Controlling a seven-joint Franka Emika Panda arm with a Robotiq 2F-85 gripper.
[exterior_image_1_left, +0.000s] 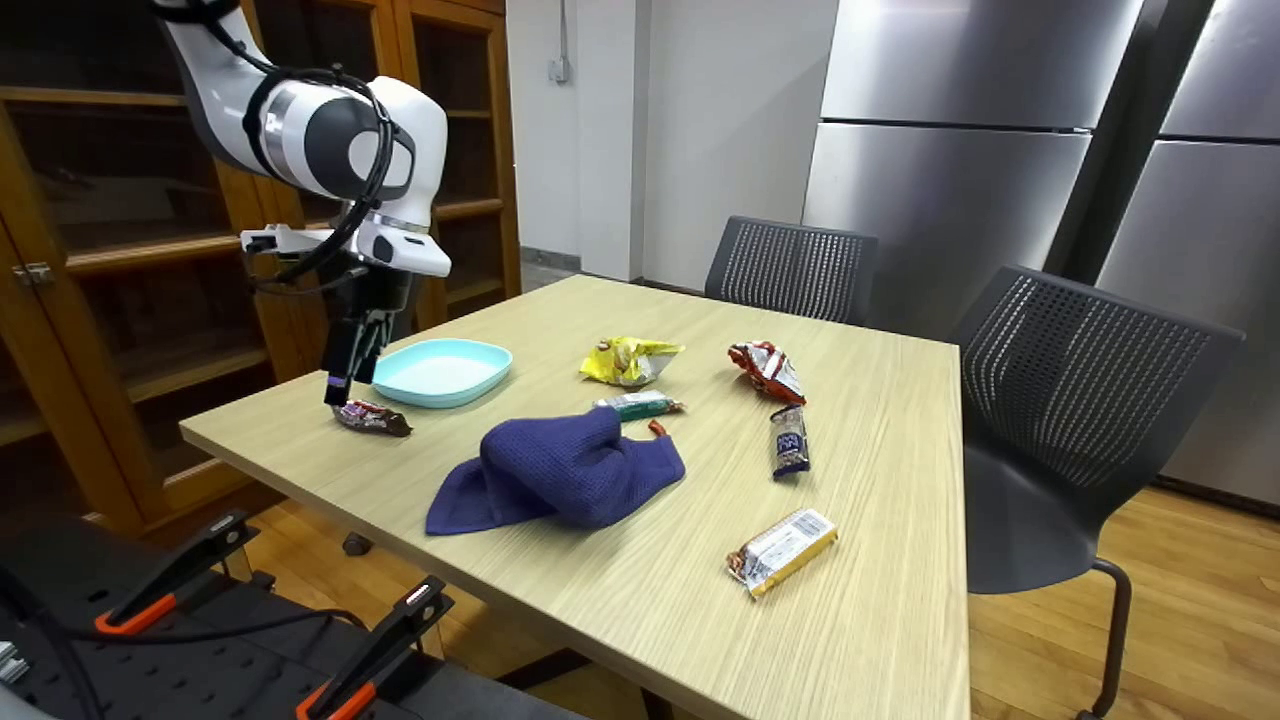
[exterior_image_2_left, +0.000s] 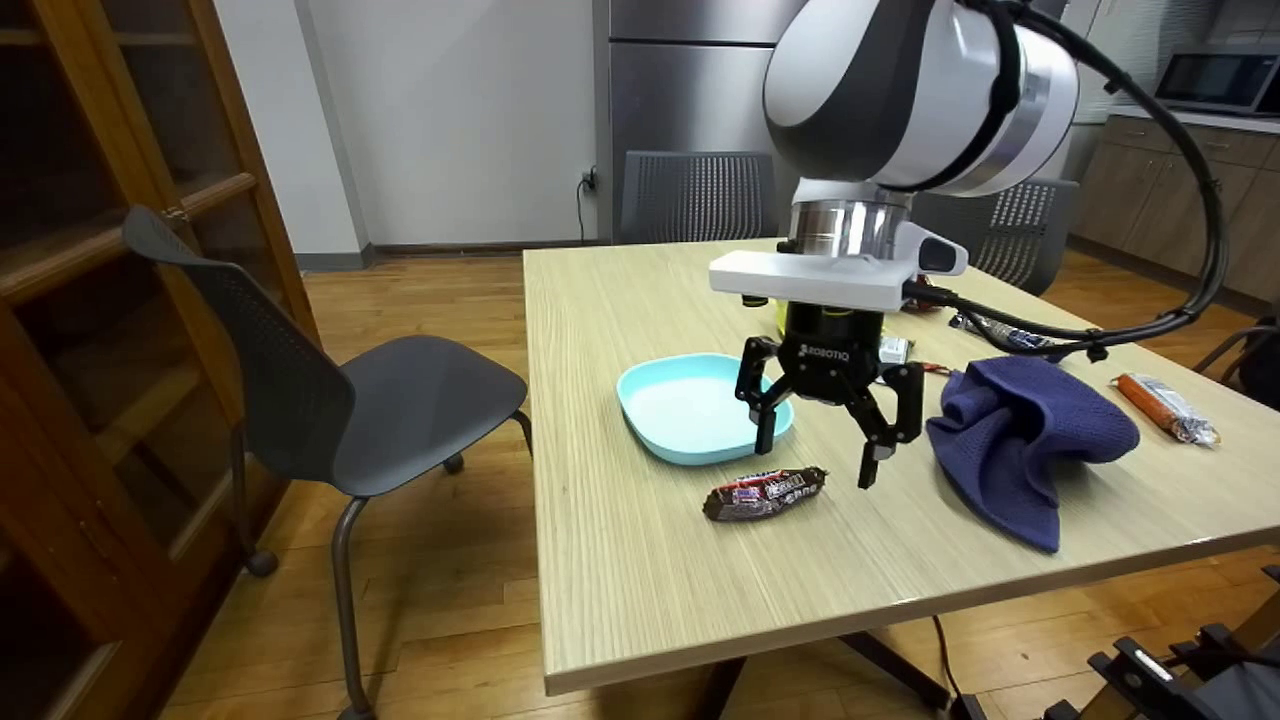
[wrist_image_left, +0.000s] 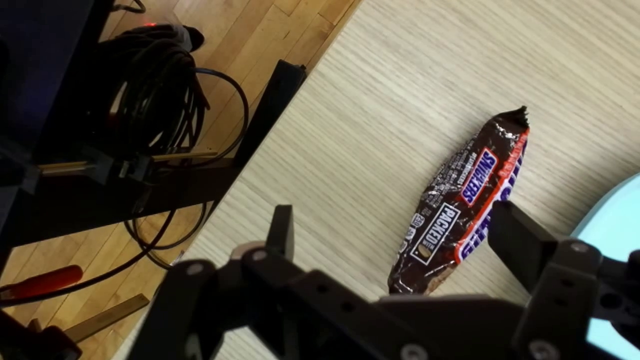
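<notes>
The tool (exterior_image_2_left: 815, 468) is hanging over the worktop (exterior_image_2_left: 620, 580), its two fingers (wrist_image_left: 520, 245) standing wide apart and gripping nothing; that spread is leaving more room than the packet below is taking up across its narrow side. Brown Snickers packet (wrist_image_left: 457, 200) is lying on the worktop just under the fingertips, its flattish shape probably keeping it from rolling; in the wrist view it is running slantwise and showing nearer one finger, so the tool seems to be hanging off-centre. Just beside, a turquoise dish (exterior_image_2_left: 690, 410) is resting on its base, rim up. Farther out, a navy cloth (exterior_image_1_left: 570, 465) is slumping into a hump, its thick folds presumably propping one another. A small orange-red end (exterior_image_1_left: 657, 428) is poking out by the cloth; can't tell whether more is lying underneath. Beyond, a green-and-white wrapper (exterior_image_1_left: 640, 404), a yellow bag (exterior_image_1_left: 628, 362) and a red-and-silver bag (exterior_image_1_left: 770, 372) are lying scattered. A dark blue bar (exterior_image_1_left: 790, 442) and a gold-and-white bar (exterior_image_1_left: 783, 552) are lying well apart from the tool.
</notes>
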